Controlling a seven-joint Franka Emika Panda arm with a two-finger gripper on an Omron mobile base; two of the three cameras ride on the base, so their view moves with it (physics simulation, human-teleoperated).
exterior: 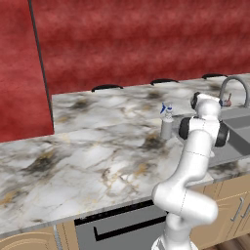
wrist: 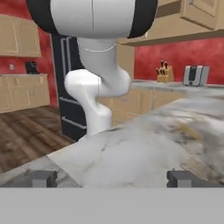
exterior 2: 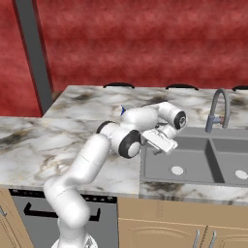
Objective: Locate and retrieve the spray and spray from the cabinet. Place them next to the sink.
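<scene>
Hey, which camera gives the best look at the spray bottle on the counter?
The left base view: the spray bottle stands upright in plain sight on the marble counter, left of the sink. In the right base view the arm hides all but its blue tip.

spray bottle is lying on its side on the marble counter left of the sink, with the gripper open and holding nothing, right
Not quite. The left base view shows the spray bottle standing upright, not lying on its side, on the marble counter left of the sink. The rest holds: in the hand view the gripper is open and holds nothing.
</scene>
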